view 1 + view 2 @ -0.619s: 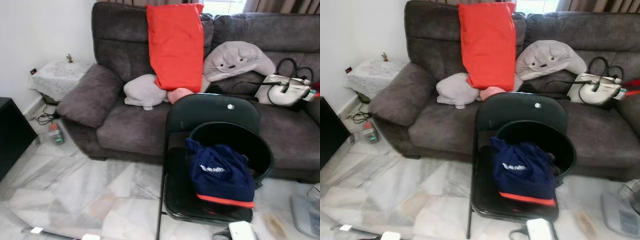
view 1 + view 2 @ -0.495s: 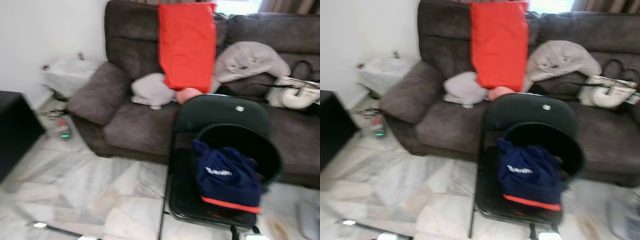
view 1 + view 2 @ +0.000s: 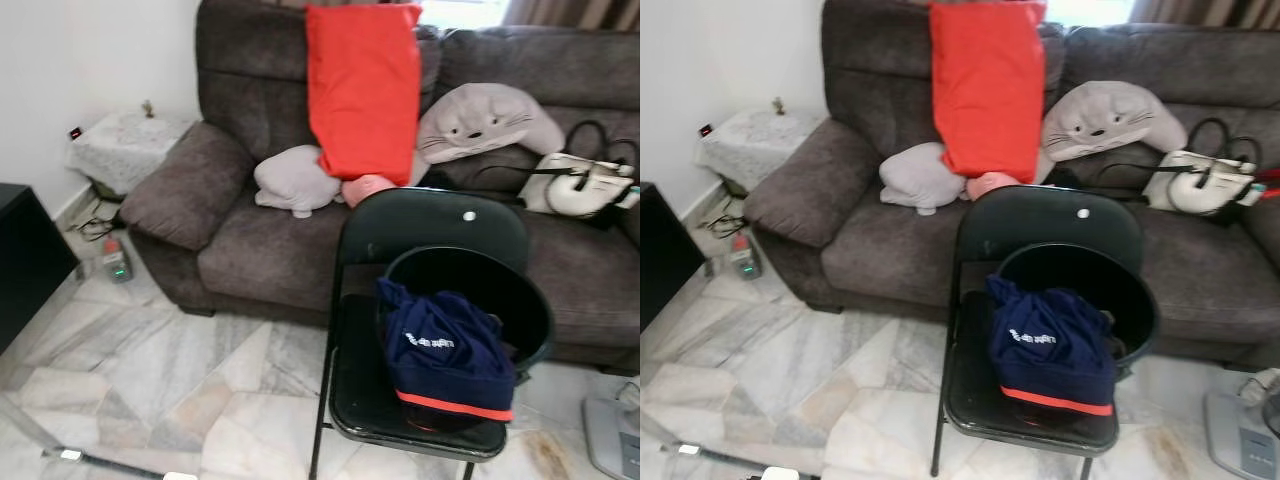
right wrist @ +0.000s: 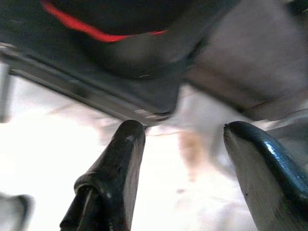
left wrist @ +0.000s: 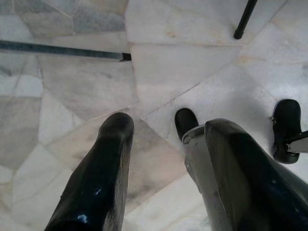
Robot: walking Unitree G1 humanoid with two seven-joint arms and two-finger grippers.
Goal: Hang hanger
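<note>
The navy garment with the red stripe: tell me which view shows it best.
The left eye view: the navy garment lies whole over the black bucket's rim on the folding chair. The right eye view matches it. The right wrist view catches just a blurred red stripe.

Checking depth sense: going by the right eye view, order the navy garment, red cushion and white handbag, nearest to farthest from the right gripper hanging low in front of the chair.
1. Navy garment, on the chair seat.
2. White handbag, sofa's right end.
3. Red cushion, against the sofa back.
Right gripper hangs by the chair's front edge.
</note>
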